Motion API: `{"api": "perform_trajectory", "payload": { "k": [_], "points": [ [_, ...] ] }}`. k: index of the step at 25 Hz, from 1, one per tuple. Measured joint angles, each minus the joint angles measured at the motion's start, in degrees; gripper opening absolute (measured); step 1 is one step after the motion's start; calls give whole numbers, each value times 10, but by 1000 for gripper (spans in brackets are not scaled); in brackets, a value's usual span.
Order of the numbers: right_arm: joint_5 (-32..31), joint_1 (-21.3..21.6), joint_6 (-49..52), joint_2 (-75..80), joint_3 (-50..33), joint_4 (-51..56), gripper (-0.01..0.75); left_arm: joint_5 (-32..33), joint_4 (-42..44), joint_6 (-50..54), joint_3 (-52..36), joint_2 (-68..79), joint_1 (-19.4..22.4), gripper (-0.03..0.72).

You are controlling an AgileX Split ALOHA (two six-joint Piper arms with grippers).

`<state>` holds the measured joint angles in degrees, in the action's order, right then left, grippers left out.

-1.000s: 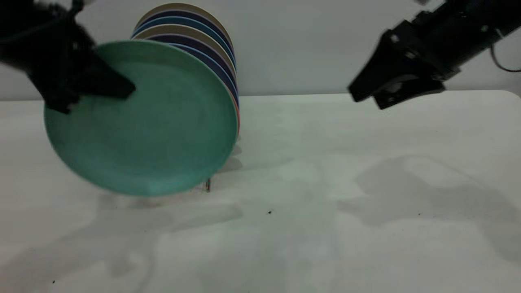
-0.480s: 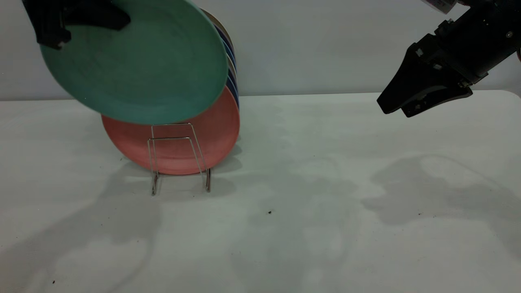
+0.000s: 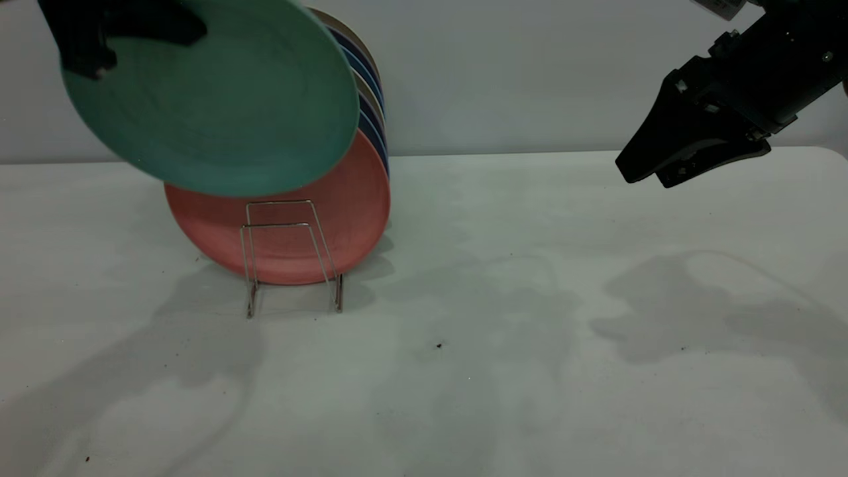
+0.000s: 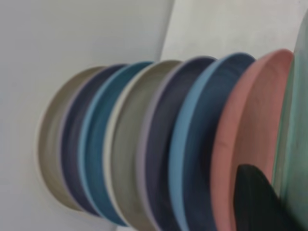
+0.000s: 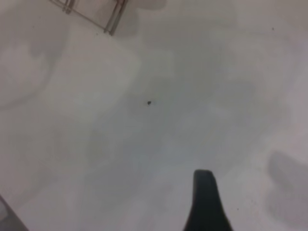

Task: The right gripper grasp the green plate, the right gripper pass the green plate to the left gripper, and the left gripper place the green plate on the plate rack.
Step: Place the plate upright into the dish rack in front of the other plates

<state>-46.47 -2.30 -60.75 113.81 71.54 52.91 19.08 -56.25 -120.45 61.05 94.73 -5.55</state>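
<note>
The green plate hangs tilted at the upper left, above and in front of the plate rack. My left gripper is shut on its upper rim, with one finger across the plate's face. In the left wrist view that finger lies against the green plate, beside the racked plates. My right gripper hovers high at the far right, open and holding nothing. Its finger shows over bare table.
A salmon-pink plate stands in the rack just behind the two front wire loops. Several blue, tan and dark plates stand behind it. The white table spreads between rack and right arm. A rack corner shows in the right wrist view.
The left gripper lifted the green plate from low in front of the rack to above it, uncovering the pink plate and wire loops. The right gripper drew back to the right.
</note>
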Motion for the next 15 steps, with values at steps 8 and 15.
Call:
{"api": "perform_trajectory", "payload": {
  "k": [8, 15],
  "points": [
    [1, 0, 2, 0, 0, -1, 554, -6, 0, 0, 0, 56, 0, 141],
    [1, 0, 5, 0, 0, -1, 554, -9, 0, 0, 4, 84, 0, 141]
  ]
}}
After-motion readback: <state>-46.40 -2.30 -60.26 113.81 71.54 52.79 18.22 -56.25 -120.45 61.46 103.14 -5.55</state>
